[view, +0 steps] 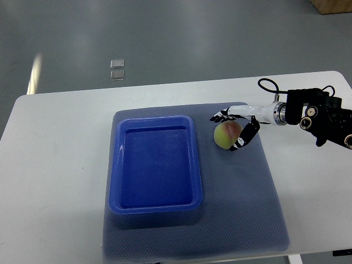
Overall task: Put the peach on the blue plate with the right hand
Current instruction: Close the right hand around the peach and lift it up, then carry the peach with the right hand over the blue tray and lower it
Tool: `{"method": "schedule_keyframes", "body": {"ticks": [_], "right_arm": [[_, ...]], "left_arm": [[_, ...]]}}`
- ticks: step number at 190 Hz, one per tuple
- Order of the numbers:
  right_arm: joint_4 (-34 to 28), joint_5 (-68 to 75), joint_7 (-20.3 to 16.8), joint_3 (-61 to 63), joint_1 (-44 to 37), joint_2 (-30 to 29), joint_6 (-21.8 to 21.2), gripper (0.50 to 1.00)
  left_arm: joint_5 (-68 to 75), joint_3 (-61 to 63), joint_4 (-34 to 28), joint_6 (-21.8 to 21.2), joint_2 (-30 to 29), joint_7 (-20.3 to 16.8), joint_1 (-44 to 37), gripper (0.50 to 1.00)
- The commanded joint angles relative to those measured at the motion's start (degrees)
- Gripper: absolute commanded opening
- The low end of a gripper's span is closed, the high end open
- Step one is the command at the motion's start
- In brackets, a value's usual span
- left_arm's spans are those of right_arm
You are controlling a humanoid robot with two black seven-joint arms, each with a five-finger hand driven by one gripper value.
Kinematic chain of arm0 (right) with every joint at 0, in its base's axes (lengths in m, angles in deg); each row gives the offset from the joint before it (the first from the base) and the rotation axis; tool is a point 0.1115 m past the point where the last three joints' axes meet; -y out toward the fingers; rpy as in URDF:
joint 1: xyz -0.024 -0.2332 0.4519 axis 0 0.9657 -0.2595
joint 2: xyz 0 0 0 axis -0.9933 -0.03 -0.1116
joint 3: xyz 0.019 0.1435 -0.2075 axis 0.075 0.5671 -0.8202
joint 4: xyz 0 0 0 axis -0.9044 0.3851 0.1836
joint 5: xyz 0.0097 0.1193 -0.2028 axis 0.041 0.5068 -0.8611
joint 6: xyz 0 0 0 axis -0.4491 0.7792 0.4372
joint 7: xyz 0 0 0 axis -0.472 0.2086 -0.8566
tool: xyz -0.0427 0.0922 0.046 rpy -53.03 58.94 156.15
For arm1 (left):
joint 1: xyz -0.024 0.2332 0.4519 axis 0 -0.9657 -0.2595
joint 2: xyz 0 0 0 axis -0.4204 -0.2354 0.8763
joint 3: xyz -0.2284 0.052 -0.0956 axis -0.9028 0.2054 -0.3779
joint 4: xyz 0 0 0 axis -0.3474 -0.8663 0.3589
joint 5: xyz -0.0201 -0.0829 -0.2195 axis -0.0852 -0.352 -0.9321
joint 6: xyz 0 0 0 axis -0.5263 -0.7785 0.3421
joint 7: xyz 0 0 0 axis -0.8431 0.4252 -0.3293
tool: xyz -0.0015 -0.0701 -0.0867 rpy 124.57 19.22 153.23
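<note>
**Peach beside the blue tray, robot hand cupped around it**

A peach point(227, 134) lies on a grey mat point(242, 209) just to the right of the blue plate point(157, 206), near the plate's upper right corner but not touching it. The fruit is round, pale yellow-green with a pink-red blush on its upper right side. The blue plate is in fact a deep rectangular tray with a raised rim, and nothing lies in it.

The right hand point(237, 127) reaches in from the right edge. Its fingers are spread around the peach, some behind it and the thumb curving along its near right side. Whether they press on the fruit or only frame it cannot be told from this view, so the grip looks partial at best.

The main risk is that the round fruit rolls or squirts out leftward if the fingers close unevenly, since little seems to hold it from below. A loose hold could also drop it on the mat, and a low carry could knock it against the tray's rim. The mat rests on a white bench point(55, 165). No left hand is visible.
</note>
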Motion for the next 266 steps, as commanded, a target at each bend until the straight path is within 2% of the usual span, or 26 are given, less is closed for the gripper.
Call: {"method": "schedule_keyframes", "body": {"ticks": [1,12,18,19,29,30,34,42,52,53,60,65,75,76,131,132,136,145,146,158,178,236,237,253,254,266], "right_arm": [[0.16,-0.01,0.0,0.0,0.31,-0.05,0.4,0.917],[0.16,-0.01,0.08,0.0,0.31,-0.05,0.66,0.881],[0.16,-0.01,0.08,0.0,0.4,-0.14,1.02,0.846],[0.16,-0.01,0.08,-0.09,0.48,-0.05,1.19,0.828],[0.16,-0.01,0.08,-0.09,0.48,-0.05,1.19,0.827],[0.16,-0.27,0.08,-0.09,0.75,-0.05,1.71,0.706],[0.25,-0.53,0.08,-0.09,0.84,-0.14,1.72,0.67],[0.25,-1.23,0.08,-0.09,1.01,-0.14,1.81,0.625],[0.25,-1.24,0.08,-0.09,1.01,-0.14,1.81,0.625],[0.25,-1.93,0.08,-0.09,1.01,-0.14,1.81,0.583],[0.25,-2.11,0.08,0.0,1.01,-0.14,1.81,0.576],[0.16,-2.11,0.08,0.0,0.92,-0.14,1.72,0.545],[0.16,-2.11,0.08,0.0,0.92,-0.14,1.72,0.545],[0.16,-1.85,0.08,0.09,0.49,-0.05,1.37,0.5],[-4.32,0.7,0.44,0.97,-8.39,6.45,-3.64,0.5],[-6.06,3.13,0.44,1.05,-11.7,8.37,-4.86,0.5],[-7.05,5.09,0.44,0.97,-13.84,9.44,-5.66,0.5],[-7.05,5.09,0.44,0.97,-13.84,9.44,-5.66,0.5],[-8.88,7.96,0.35,0.97,-16.45,11.53,-7.23,0.5],[-10.91,10.28,0.35,0.97,-19.37,13.75,-9.35,0.5],[-13.02,10.81,0.26,0.79,-21.84,14.98,-9.97,0.5],[-12.94,12.91,-0.09,0.17,-23.42,11.82,-8.3,0.5],[-12.33,13.7,-0.18,0.0,-23.77,8.77,-7.08,0.5],[-12.23,13.97,-0.18,-0.18,-23.86,6.98,-6.54,0.5],[-11.45,14.06,-0.18,-0.79,-23.86,4.37,-6.11,0.5],[-9.34,14.06,-0.18,-2.46,-23.77,0.13,-5.58,0.5]], "left_arm": [[0.0,0.0,0.11,0.0,0.0,0.03,0.0,1.0],[0.0,0.0,0.11,0.0,0.0,0.03,0.0,1.0],[0.0,0.0,0.11,0.0,0.0,0.03,0.0,1.0],[0.0,0.0,0.11,0.0,0.0,0.03,0.0,1.0],[0.0,0.0,0.11,0.0,0.0,0.03,0.0,1.0],[0.0,0.0,0.11,0.0,0.0,0.03,0.0,1.0],[0.0,0.0,0.11,0.0,0.0,0.03,0.0,1.0],[0.0,0.0,0.11,0.0,0.0,0.03,0.0,1.0],[0.0,0.0,0.11,0.0,0.0,0.03,0.0,1.0],[0.0,0.0,0.11,0.0,0.0,-0.06,0.0,1.0],[0.0,0.0,0.11,0.0,0.0,0.03,0.0,1.0],[0.0,0.0,0.11,0.0,0.0,0.03,0.0,1.0],[0.0,0.0,0.11,0.0,0.0,0.03,0.0,1.0],[0.0,0.0,0.11,0.0,0.0,0.03,0.0,1.0],[0.0,0.09,0.11,0.0,0.0,0.03,0.0,1.0],[0.0,0.09,0.11,0.0,0.0,-0.06,0.0,1.0],[0.0,0.09,0.02,0.0,0.0,-0.06,0.0,1.0],[0.0,0.09,0.02,0.0,0.0,-0.06,0.0,1.0],[0.0,0.09,0.1,0.0,0.0,0.03,0.0,1.0],[0.0,0.09,0.11,0.0,0.0,-0.06,0.0,1.0],[0.0,0.09,0.11,0.0,0.0,0.03,0.0,1.0],[0.0,0.09,0.11,0.0,0.0,-0.06,0.0,1.0],[0.0,0.09,0.11,0.08,0.0,0.03,0.0,1.0],[0.0,0.09,0.11,0.08,0.0,0.03,0.0,1.0],[0.0,0.09,0.11,0.08,0.0,0.03,0.0,1.0],[0.0,0.09,0.11,0.08,0.0,0.03,0.0,1.0]]}}
